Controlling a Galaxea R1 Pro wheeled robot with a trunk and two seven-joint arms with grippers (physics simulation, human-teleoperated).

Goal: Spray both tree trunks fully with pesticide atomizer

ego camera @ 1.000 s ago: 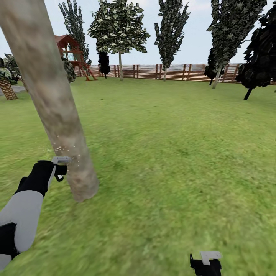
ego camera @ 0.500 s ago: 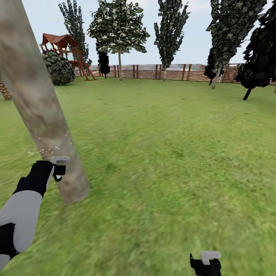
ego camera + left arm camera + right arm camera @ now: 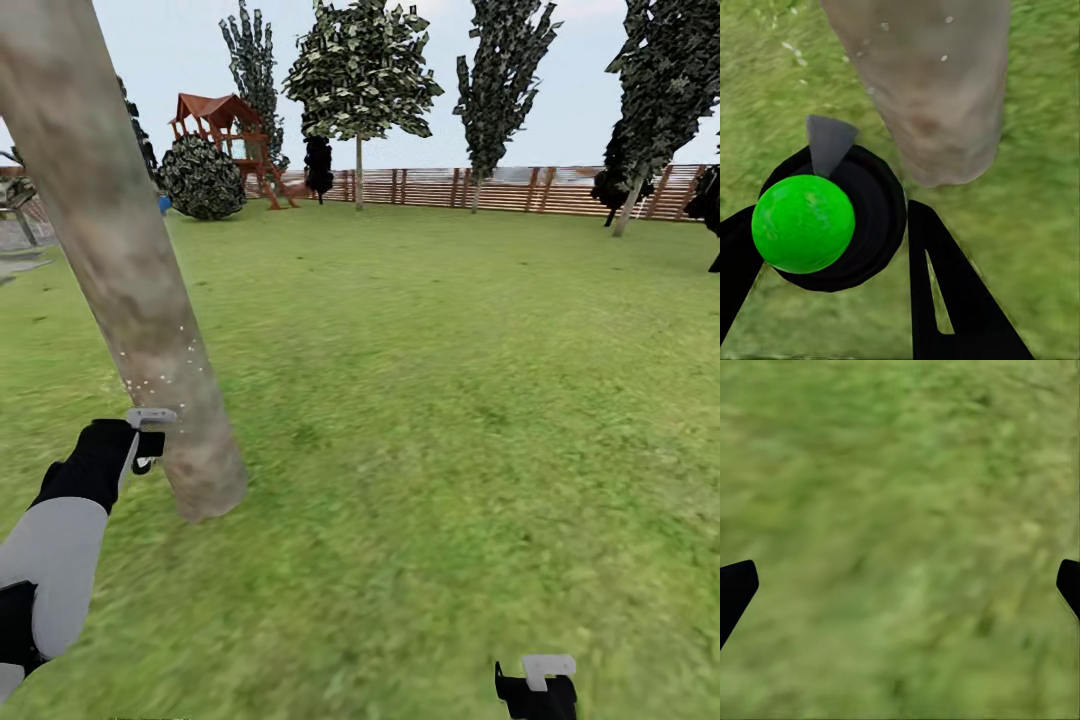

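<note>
- Head view: your left gripper (image 3: 150, 432) sits just beside the near tree trunk (image 3: 120, 260), low on its leaning column, with white specks dotting the bark above it.
- Left wrist view shows your fingers (image 3: 945, 300) pinching the pesticide atomizer (image 3: 817, 221), its green top and black body pointed at the trunk's base.
- Your right gripper (image 3: 900, 577) hangs spread wide over bare lawn (image 3: 450, 400).
- A second leafy tree (image 3: 360, 75) stands far off by the wooden fence (image 3: 520, 190).
</note>
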